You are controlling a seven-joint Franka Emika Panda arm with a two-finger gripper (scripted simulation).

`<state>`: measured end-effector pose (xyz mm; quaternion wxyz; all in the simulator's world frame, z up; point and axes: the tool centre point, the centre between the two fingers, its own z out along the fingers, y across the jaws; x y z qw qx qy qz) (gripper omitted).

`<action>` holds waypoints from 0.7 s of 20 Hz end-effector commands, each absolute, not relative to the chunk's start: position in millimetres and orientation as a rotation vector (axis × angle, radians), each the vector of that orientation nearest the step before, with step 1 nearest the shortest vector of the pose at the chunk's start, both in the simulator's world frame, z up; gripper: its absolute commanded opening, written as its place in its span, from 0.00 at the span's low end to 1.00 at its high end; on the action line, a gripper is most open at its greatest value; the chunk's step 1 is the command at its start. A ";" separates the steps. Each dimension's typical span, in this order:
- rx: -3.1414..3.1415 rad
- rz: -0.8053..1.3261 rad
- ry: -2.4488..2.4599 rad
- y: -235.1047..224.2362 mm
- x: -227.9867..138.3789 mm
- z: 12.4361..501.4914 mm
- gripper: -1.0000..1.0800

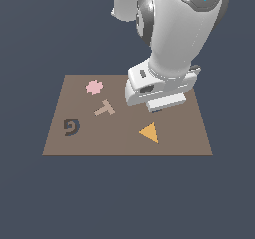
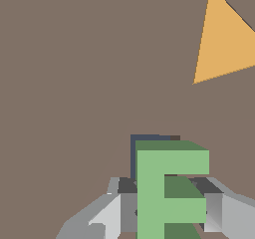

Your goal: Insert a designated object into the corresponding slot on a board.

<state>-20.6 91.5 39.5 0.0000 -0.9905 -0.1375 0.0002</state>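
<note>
The flat bright-green block shaped like a letter E (image 2: 169, 193) lies nearest the wrist camera, clamped between the two grey metal fingers (image 2: 215, 209) of the gripper (image 2: 169, 203); the fingers press against opposite sides of the block, closed to the block's width. Directly behind the block, a dark recess (image 2: 149, 139) with a blue-grey inner wall shows in the large flat brown rectangular board (image 2: 74, 59); only its upper edge is visible, so its full outline cannot be determined, nor whether the block has entered it. In the exterior view the white robot arm (image 1: 174, 34) stands over the board (image 1: 124, 138) at roughly the 2 o'clock sector of the board, and the wrist housing hides the block and the recess. The flat orange triangle (image 1: 150, 133) lies on the board at 6 o'clock from the gripper (image 1: 160, 106), near it but apart. The tan letter T (image 1: 104, 107) lies at 9 o'clock from the gripper, the pink rounded piece (image 1: 94, 86) at 10 o'clock, and the dark G-shaped spiral recess (image 1: 71, 127) at 8 o'clock, near the board's edge.
</note>
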 end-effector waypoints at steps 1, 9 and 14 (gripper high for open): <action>-3.112 0.001 -0.429 91.4 -20.5 38.0 0.00; -3.113 0.001 -0.422 93.7 -20.5 29.9 0.96; -3.113 0.001 -0.422 93.7 -20.5 29.9 0.96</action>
